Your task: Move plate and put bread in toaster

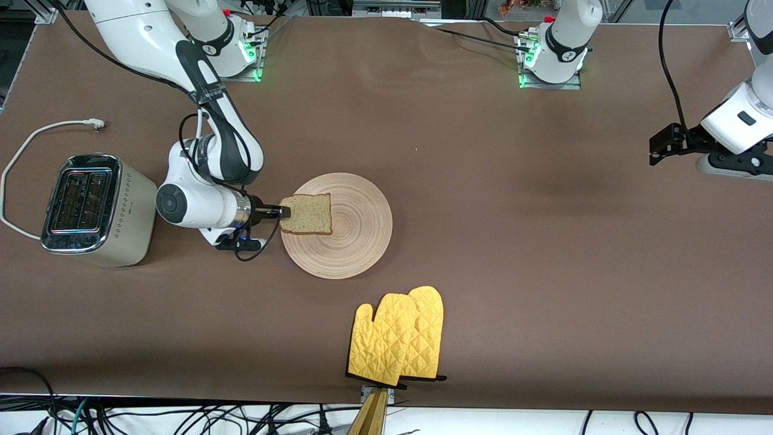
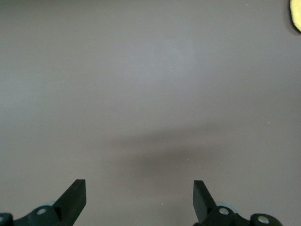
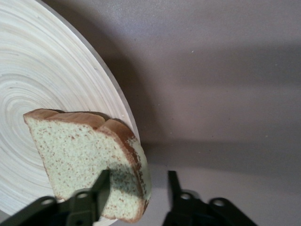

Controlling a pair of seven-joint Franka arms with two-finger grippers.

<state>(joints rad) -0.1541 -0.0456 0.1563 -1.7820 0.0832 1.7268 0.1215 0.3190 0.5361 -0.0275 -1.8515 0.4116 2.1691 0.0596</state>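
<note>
The bread lies at the rim of the wooden plate, on the side toward the toaster. My right gripper reaches down from the toaster's side and is open around the slice's near edge. In the right wrist view one finger lies against the bread's face and the other finger stands apart from the crust; the plate lies under the slice. My left gripper waits open and empty over bare table at the left arm's end; its jaws stand wide apart.
A pair of yellow oven mitts lies near the table's front edge, nearer to the front camera than the plate; a corner of one shows in the left wrist view. The toaster's white cord loops on the table beside it.
</note>
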